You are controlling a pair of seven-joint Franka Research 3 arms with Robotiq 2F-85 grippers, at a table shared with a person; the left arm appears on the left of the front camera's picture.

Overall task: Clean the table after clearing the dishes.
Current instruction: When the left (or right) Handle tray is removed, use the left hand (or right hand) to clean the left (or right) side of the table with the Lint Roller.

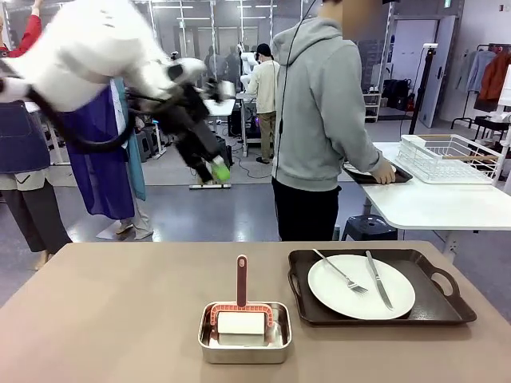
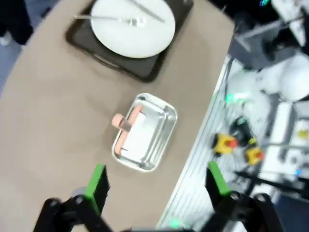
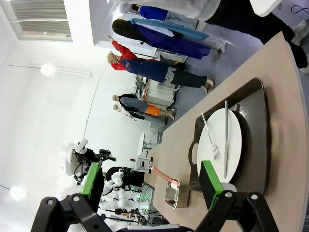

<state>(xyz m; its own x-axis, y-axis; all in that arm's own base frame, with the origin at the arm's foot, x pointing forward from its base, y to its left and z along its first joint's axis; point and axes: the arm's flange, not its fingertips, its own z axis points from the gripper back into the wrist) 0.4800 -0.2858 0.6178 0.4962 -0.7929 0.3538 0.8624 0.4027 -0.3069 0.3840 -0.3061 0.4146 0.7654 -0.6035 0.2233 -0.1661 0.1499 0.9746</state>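
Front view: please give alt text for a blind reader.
A brown table holds a tray with a white plate, fork and knife, beside a steel pan. The left gripper hangs above; a person stands behind.

The taupe table (image 1: 104,311) bears a dark tray (image 1: 437,303) and, just left of it, a steel pan (image 1: 243,356).

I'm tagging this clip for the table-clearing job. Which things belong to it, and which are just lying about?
Job: table; tray with plate, fork and knife; probably the steel pan with its pink-handled cleaning tool.
Lying about: second tray under the person's hand; wire rack; white table.
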